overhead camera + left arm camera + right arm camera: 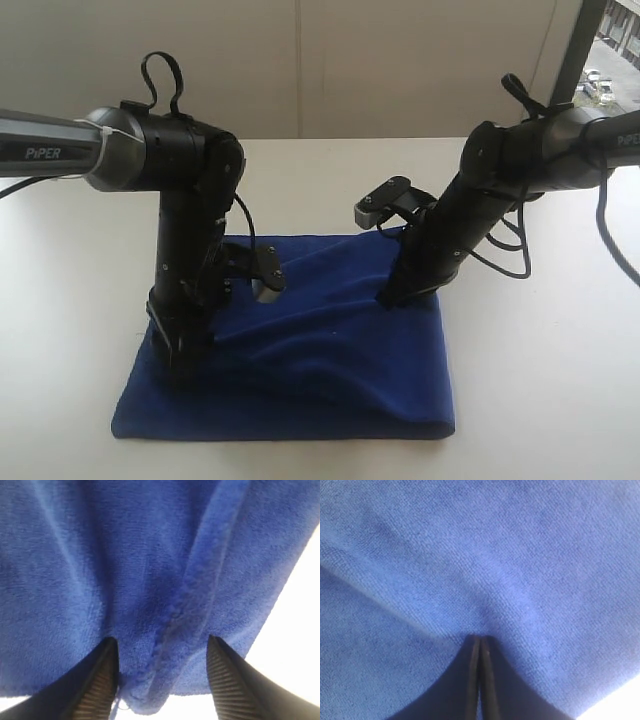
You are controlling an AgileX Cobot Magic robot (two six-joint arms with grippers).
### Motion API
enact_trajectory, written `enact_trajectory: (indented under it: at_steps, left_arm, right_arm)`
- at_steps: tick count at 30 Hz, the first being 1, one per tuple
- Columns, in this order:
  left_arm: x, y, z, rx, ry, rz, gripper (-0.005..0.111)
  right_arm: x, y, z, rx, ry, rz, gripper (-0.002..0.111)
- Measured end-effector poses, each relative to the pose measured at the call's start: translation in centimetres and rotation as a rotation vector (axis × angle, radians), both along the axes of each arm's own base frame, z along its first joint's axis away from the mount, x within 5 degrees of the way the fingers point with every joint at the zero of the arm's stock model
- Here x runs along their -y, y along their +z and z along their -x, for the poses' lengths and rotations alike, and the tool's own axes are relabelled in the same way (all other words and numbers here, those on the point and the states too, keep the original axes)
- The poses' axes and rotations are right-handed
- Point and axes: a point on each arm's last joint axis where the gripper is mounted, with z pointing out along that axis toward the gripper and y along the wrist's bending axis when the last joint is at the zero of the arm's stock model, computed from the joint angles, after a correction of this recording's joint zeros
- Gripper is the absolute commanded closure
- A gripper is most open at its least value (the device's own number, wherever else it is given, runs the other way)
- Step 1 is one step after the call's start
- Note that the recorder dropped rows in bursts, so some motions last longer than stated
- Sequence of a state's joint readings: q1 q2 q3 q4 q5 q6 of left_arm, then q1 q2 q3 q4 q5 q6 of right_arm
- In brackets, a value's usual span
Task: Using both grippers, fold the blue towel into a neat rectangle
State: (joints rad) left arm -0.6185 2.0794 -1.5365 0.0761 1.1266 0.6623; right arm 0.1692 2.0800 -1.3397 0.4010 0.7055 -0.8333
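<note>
left gripper (162, 642) jaws wide, straddling a raised fold of blue towel (330, 380); right gripper (480, 640) jaws pressed together, tips on cloth.

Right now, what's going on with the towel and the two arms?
Both arms are down on the blue towel, which lies wrinkled but roughly rectangular on the white table. The left hand is open at the towel's left side in the exterior view. It straddles a raised fold and has not yet closed on it. The right hand is shut, its tip pressed into the cloth toward the far right. Whether it pinches any fabric can't be told.
</note>
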Motion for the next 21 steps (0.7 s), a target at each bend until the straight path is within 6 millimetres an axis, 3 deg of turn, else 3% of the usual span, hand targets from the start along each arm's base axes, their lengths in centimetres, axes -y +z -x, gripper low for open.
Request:
enact_trajectory:
  at_steps: [6, 11, 14, 18, 21]
  left_arm:
    - [0.2, 4.3, -0.3, 0.115, 0.025, 0.068, 0.049]
    - [-0.1, 6.3, -0.2, 0.156, 0.068, 0.108, 0.049]
    - [0.3, 6.2, -0.5, 0.140, 0.132, 0.200, 0.049]
    - [1.2, 4.6, -1.2, 0.135, 0.166, 0.250, 0.052]
    - [1.5, 2.7, -1.6, 0.108, 0.178, 0.239, 0.063]
  right_arm:
    - [0.0, 0.0, 0.0, 0.000, 0.000, 0.000, 0.108]
    - [0.0, 0.0, 0.0, 0.000, -0.001, -0.001, 0.108]
    - [0.0, 0.0, 0.0, -0.001, -0.003, -0.002, 0.108]
    - [0.0, 0.0, 0.0, -0.001, -0.003, -0.002, 0.108]
    - [0.0, 0.0, 0.0, -0.001, -0.003, -0.002, 0.108]
